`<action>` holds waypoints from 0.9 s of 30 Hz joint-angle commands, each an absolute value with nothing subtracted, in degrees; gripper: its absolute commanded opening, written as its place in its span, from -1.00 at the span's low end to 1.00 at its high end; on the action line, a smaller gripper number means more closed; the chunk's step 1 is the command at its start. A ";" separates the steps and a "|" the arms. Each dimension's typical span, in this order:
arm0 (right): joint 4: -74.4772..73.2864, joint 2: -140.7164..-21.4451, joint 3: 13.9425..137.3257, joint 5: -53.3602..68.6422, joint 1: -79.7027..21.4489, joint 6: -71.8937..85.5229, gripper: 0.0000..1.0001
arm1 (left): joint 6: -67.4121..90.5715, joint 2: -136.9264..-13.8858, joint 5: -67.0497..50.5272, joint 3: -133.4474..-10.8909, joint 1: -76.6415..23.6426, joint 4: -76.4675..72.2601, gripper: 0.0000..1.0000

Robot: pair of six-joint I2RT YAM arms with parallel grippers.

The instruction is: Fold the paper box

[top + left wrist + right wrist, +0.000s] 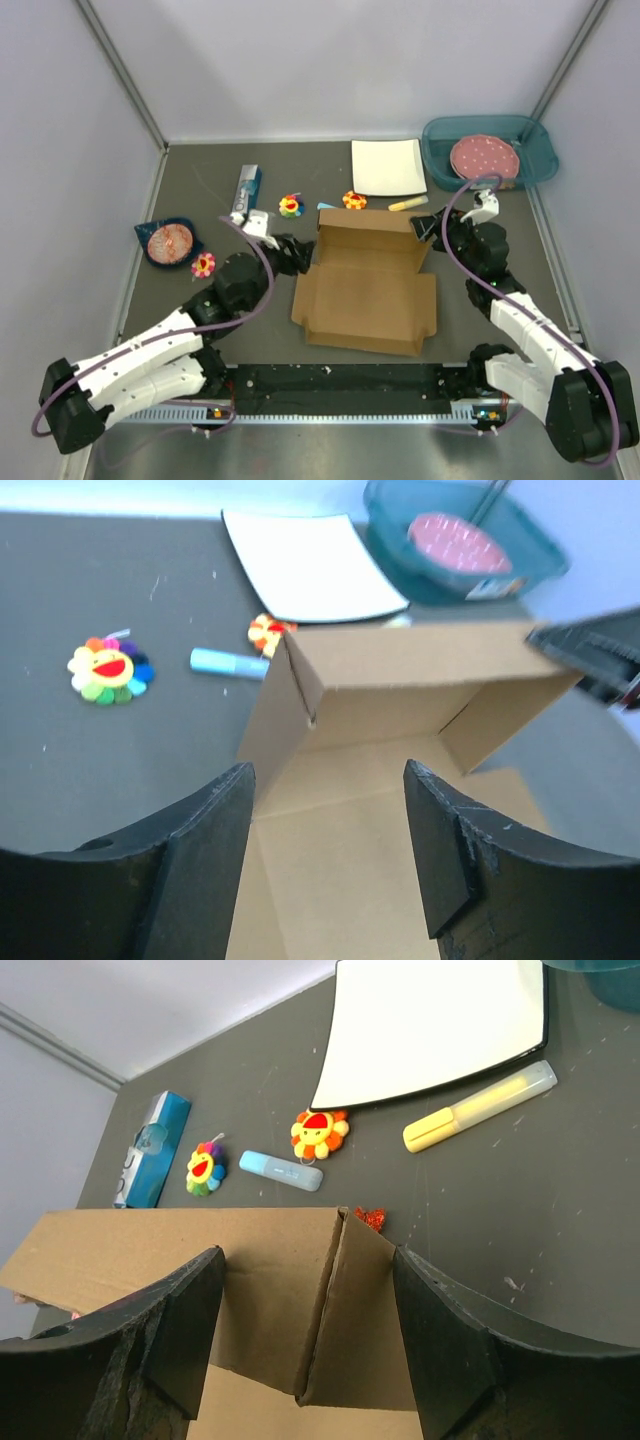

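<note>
The paper box (365, 290) is a brown cardboard sheet lying mid-table, its far wall standing up with the two end flaps bent inward. My left gripper (298, 256) is at the box's left far corner. In the left wrist view it (328, 765) is open over the flat floor panel (340, 860), with nothing between the fingers. My right gripper (428, 228) sits at the right far corner. In the right wrist view it (308, 1252) grips the fold where the far wall meets the end flap (365, 1330); that flap's edge lies against the right finger (440, 1330).
Behind the box lie a white square plate (388, 166), a yellow marker (408, 204), a light blue marker (228, 662) and flower toys (290, 206) (354, 200). A teal bin (540, 160) holding a pink disc (484, 157) stands back right. A blue carton (247, 190) and a blue dish (168, 241) are on the left.
</note>
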State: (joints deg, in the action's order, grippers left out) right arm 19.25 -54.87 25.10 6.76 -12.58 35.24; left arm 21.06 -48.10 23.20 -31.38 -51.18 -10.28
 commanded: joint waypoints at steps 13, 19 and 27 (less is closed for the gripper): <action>13.62 -55.37 23.73 6.33 -12.39 31.55 0.34 | 32.87 -71.18 -15.36 -50.09 -31.82 -15.20 0.44; 13.97 -55.98 23.73 6.77 -12.39 31.46 0.34 | 32.52 -75.23 -17.23 -50.63 -30.24 -14.06 0.39; 14.33 -56.78 23.64 6.77 -12.39 31.64 0.34 | 33.49 -78.74 -19.50 -47.81 -27.51 -15.12 0.05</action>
State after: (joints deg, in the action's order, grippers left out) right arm 19.31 -55.02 25.10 7.16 -12.58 34.04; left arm 33.06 -76.88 -16.16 -48.71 -28.21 -12.51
